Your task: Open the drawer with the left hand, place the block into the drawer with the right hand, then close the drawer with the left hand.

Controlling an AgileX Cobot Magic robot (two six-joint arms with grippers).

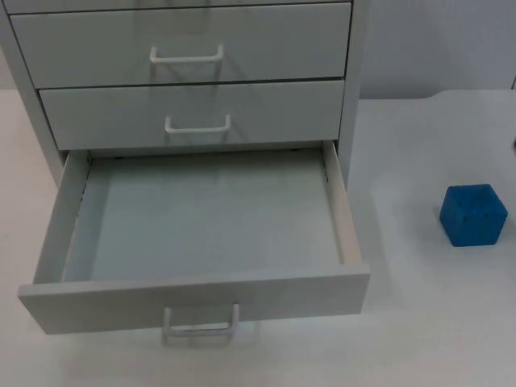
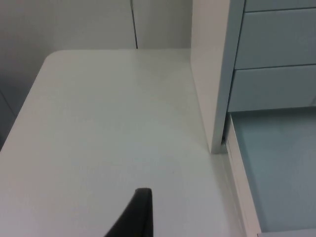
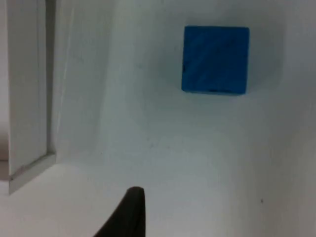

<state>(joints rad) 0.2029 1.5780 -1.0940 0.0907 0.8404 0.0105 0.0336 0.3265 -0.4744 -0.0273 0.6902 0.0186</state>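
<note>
The cabinet's bottom drawer (image 1: 193,297) is pulled out toward the front, and its pale floor (image 1: 201,218) is bare. A white handle (image 1: 200,322) hangs on its front panel. The blue block (image 1: 473,214) rests on the white table right of the drawer, apart from it. My left gripper (image 2: 136,215) hovers over the table beside the cabinet's left wall (image 2: 210,89), with the drawer's side rim (image 2: 239,170) close by. Above the table, my right gripper (image 3: 126,212) is a short way from the blue block (image 3: 216,59) and touches nothing.
Two upper drawers (image 1: 185,40) (image 1: 193,113) are closed, each with a white handle. The grey partition wall (image 1: 451,40) stands behind the table. A white edge of the drawer unit (image 3: 27,98) lies beside the right gripper. Open table (image 1: 435,322) surrounds the block.
</note>
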